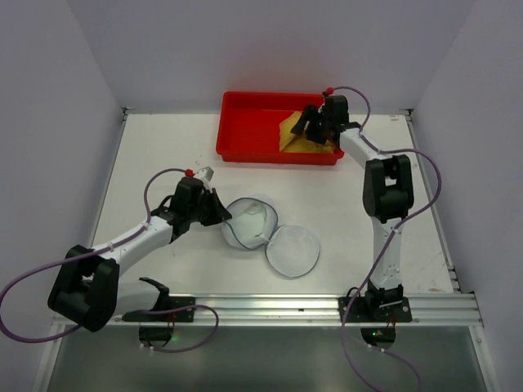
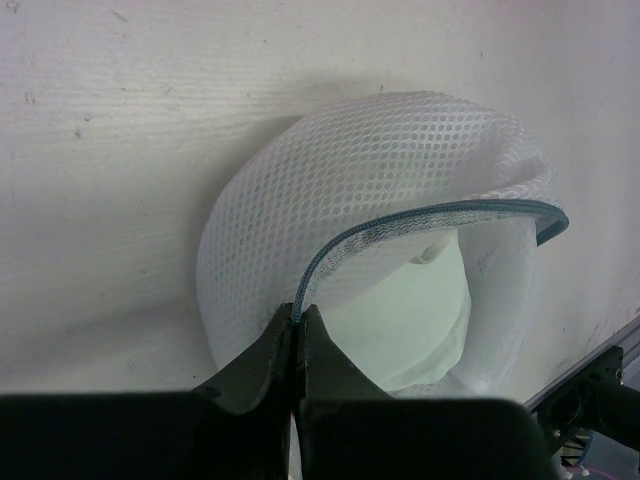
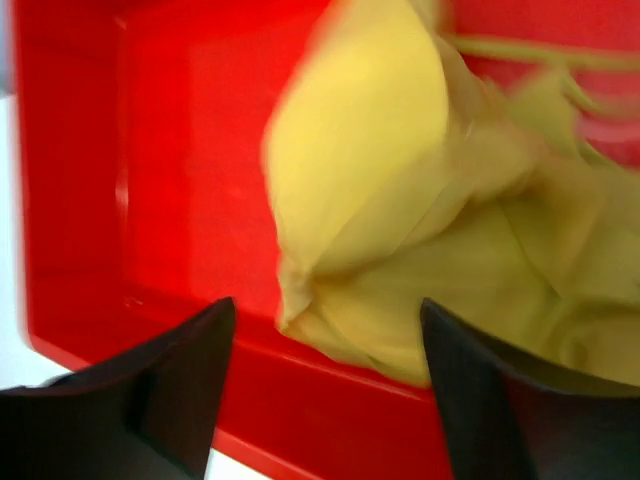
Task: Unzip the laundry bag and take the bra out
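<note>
left pincer (image 2: 298,322) clamped on zipper rim (image 2: 400,222) of laundry bag (image 2: 380,165), steadying the unzipped halves on table (image 1: 163,155) | right pincer (image 3: 328,312) gaping, empty, over yellow bra (image 3: 400,200) lying in red tray (image 3: 180,150)

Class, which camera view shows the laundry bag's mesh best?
Left wrist: the laundry bag is close up, mesh and zipper rim sharp. Top external shows it small, both halves open. Right wrist shows none.

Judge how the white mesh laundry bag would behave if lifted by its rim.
Probably light: the laundry bag is thin open mesh. Likely semi-floppy: its dome holds shape, yet the rim curves unevenly where the left gripper pinches it.
</note>
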